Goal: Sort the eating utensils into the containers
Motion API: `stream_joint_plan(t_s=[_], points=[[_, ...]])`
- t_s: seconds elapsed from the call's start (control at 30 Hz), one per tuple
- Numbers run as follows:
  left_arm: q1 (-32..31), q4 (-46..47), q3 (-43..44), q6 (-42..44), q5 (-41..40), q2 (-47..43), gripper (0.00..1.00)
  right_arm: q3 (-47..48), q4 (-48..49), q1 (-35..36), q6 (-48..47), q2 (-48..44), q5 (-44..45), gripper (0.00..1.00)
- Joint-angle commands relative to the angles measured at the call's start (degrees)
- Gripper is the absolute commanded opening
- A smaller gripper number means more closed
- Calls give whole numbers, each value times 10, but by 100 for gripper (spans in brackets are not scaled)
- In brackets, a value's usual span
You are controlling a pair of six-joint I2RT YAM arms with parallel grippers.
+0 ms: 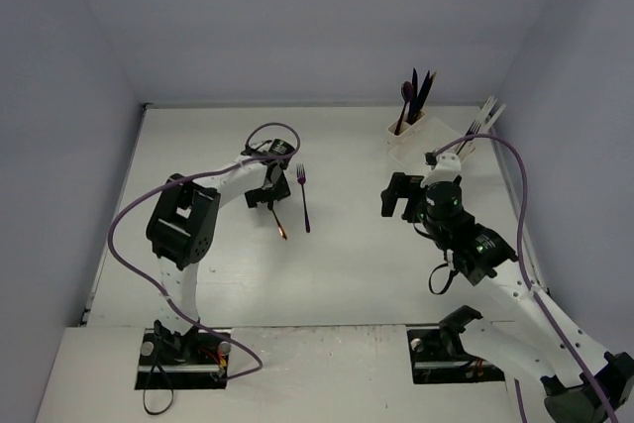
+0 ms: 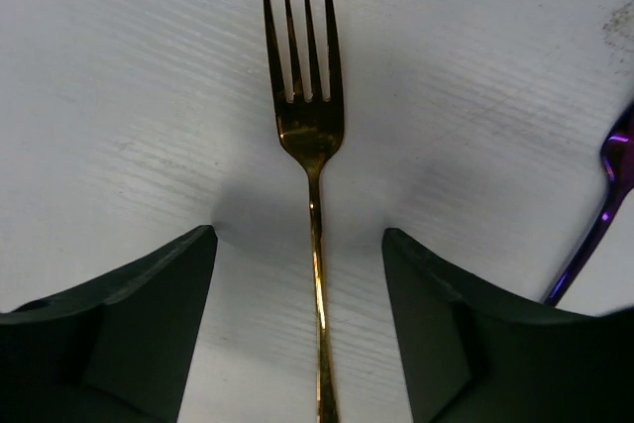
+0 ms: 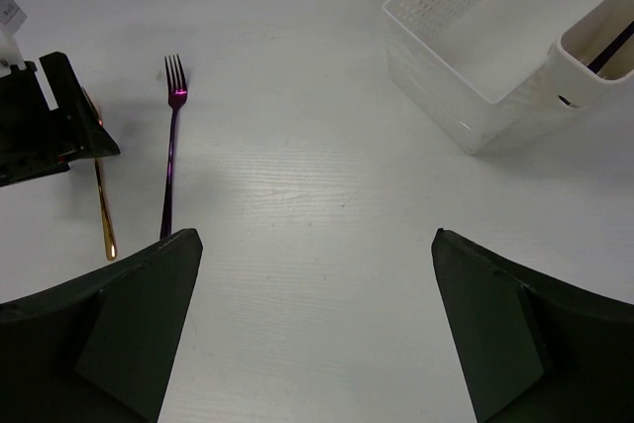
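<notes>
A gold fork (image 2: 310, 126) lies flat on the white table, tines pointing away. My left gripper (image 2: 300, 245) stands astride its handle, open, with a clear gap on each side. From above, that gripper (image 1: 267, 195) covers the tines of the gold fork (image 1: 281, 227). A purple fork (image 1: 304, 200) lies just right of it, also at the edge of the left wrist view (image 2: 604, 210). My right gripper (image 3: 317, 245) hangs open and empty over bare table. The white containers (image 1: 408, 132) at the back right hold dark utensils (image 1: 414, 94); clear white forks (image 1: 482, 122) stick up further right.
In the right wrist view the white perforated tray (image 3: 436, 42) and an attached cup (image 3: 586, 74) stand at the upper right. The purple fork (image 3: 171, 156), gold fork handle (image 3: 103, 217) and left gripper body (image 3: 45, 131) are at the left. Purple cables loop over both arms.
</notes>
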Motion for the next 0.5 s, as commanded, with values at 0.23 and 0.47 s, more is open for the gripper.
stream_joint_plan(t_s=[0.23,0.47], points=[[-2,-13,-10,-23,-30,4,6,8,-24,-2,-23,-27,6,100],[-20,-6,-47,16,-44,-74,0,37,-25,-2,-38,1,-55,100]])
